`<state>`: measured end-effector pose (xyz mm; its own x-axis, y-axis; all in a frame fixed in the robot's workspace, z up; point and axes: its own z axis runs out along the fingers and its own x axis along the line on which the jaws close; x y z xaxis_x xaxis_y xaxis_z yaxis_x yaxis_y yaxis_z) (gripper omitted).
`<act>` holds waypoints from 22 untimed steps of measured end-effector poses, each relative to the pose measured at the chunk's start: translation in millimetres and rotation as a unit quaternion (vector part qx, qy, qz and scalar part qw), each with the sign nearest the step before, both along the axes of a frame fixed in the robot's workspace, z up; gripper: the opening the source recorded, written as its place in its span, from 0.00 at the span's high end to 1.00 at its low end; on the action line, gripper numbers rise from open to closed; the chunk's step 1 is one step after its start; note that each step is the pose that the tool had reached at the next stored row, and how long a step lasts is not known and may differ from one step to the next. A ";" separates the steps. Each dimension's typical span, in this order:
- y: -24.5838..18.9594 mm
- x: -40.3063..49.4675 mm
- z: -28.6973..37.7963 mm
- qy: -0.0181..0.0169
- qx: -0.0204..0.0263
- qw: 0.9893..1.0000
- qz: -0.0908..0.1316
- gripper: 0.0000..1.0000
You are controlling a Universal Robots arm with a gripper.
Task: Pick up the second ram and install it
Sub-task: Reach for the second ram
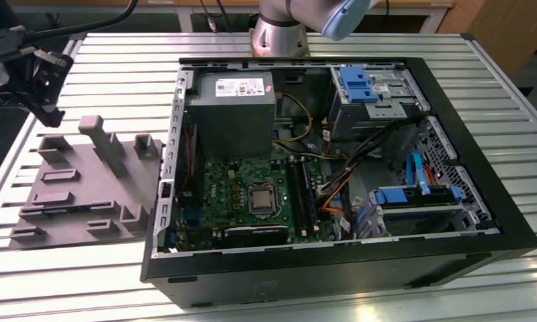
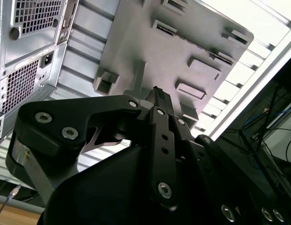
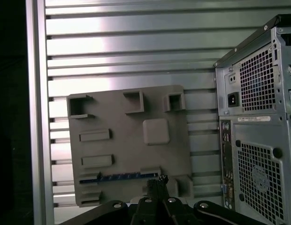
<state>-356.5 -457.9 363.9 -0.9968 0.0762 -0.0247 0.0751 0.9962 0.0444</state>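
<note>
Second ram (image 3: pixel 119 177), slim blue-green memory stick, slotted in grey moulded tray (image 3: pixel 126 150). Your black claw (image 3: pixel 158 180), pressed together and empty, hovers near it. Likely light, stiff, fragile: pinch flat faces mid-length.

You are working on a slatted metal tabletop (image 1: pixel 116 67) that carries two items. A grey moulded tray (image 1: pixel 80 194) lies flat toward the exterior view's left. An open computer case (image 1: pixel 340 275) lies on its side just beside it, not touching.
</note>
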 end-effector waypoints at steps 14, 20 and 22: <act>-4.6 -3.9 -3.2 0.000 0.000 1.000 0.000 0.89; -6.4 -5.4 -4.5 0.000 0.000 1.000 0.000 0.89; -7.0 -6.0 -4.9 0.000 0.000 1.000 0.000 0.89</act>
